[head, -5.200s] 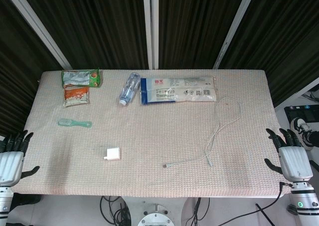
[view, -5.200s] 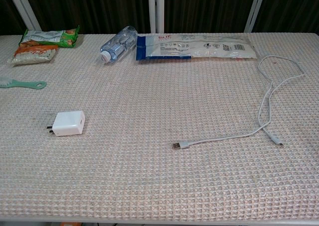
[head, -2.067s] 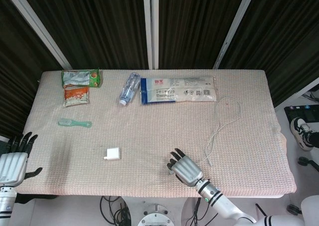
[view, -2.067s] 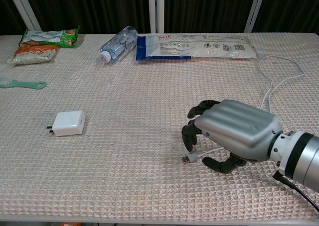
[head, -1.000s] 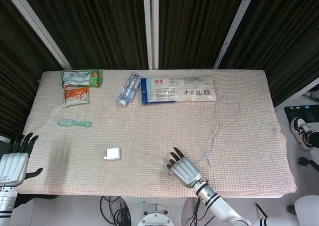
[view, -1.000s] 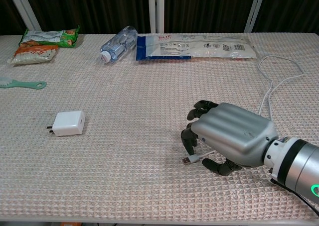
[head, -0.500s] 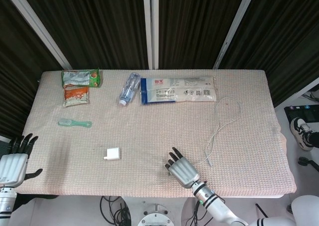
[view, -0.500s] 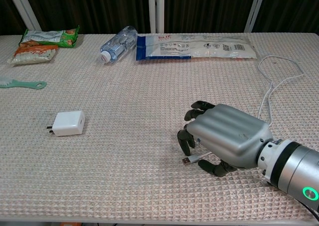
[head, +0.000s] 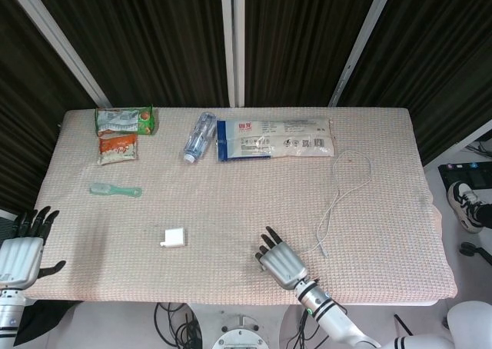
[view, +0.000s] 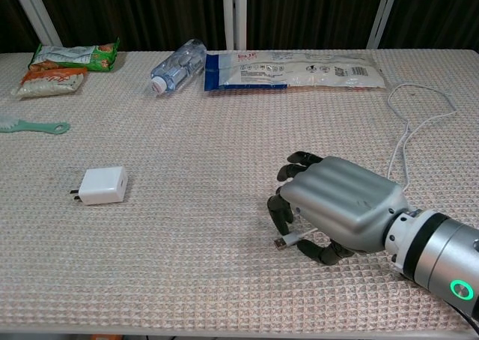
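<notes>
woven table (view: pixel 187 205) | right hand (view: pixel 337 209) palm-down; fingers curled over cable (view: pixel 400 149) plug end; grip unclear

White cable (view: pixel 400 149): we lose its stretch under the right hand (view: pixel 340 209), contact with the fingers hidden; the plug and the far loop show. Left hand (head: pixel 17 250): absent from the chest view. Green brush (view: pixel 30 126): cut by the left edge. Packet print: unreadable.
</notes>
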Motion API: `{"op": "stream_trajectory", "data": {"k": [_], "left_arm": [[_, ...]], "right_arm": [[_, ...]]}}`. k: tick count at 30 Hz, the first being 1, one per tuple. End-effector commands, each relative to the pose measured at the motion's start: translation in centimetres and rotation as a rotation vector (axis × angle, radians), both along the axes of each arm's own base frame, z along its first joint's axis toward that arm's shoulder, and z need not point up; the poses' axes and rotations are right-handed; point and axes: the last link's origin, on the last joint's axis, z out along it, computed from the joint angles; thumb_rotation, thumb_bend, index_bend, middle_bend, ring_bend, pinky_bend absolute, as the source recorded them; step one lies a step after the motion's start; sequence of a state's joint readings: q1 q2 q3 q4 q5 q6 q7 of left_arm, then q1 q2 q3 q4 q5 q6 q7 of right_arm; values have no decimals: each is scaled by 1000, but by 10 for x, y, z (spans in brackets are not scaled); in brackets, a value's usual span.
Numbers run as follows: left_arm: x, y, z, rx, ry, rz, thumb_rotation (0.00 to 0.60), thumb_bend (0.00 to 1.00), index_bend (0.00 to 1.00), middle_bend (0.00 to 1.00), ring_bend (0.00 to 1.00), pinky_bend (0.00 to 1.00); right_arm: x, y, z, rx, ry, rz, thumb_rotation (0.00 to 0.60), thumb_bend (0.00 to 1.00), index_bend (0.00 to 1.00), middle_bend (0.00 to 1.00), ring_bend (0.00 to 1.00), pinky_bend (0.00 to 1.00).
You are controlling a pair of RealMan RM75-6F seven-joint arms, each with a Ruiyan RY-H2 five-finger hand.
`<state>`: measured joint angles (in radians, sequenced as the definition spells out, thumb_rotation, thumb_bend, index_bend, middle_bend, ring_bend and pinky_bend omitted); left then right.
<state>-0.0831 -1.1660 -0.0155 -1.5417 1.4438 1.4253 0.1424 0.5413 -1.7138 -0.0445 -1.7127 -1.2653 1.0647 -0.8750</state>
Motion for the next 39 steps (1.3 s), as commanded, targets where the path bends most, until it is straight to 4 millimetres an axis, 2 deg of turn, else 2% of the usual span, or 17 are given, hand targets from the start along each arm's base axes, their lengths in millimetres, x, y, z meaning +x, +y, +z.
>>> {"op": "stream_trajectory", "data": {"k": [1,7,13,20,25,30,34,39], "left_arm": [[0,0,0,1,0,0,600,24,100,9,0,0],[0,1,0,-1,1,0,600,24,100,9,0,0],[5,6,1,-13,12,-22,600,23,99,9,0,0],[27,30,-2,-57,28,-110,600,23,99,9,0,0],[46,51,-11,-112,37,-171,600,23,99,9,0,0],[67,75,-31,-204,34,-228,600,23,100,9,0,0],[83,93,-53,-294,30,-261,600,23,130,9,0,0],[103,108,-90,-398,15,-277,600,39,164,87,0,0]], "right_arm": [[0,-1,0,-5,-3,0,600,328,578,389,134,41],[1,-2,3,-19,-33,-8,600,347,600,399,145,41],[2,-9,19,-54,-133,-42,600,349,600,431,178,41],[-8,-31,36,-107,-269,-135,600,371,600,505,254,73],[-14,-45,45,-137,-308,-172,600,379,600,519,268,77],[-17,-62,57,-180,-292,-163,600,382,600,523,269,78],[-11,-73,69,-211,-256,-121,600,381,600,523,269,78],[1,-87,85,-255,-201,-61,600,381,600,523,269,79]]}}
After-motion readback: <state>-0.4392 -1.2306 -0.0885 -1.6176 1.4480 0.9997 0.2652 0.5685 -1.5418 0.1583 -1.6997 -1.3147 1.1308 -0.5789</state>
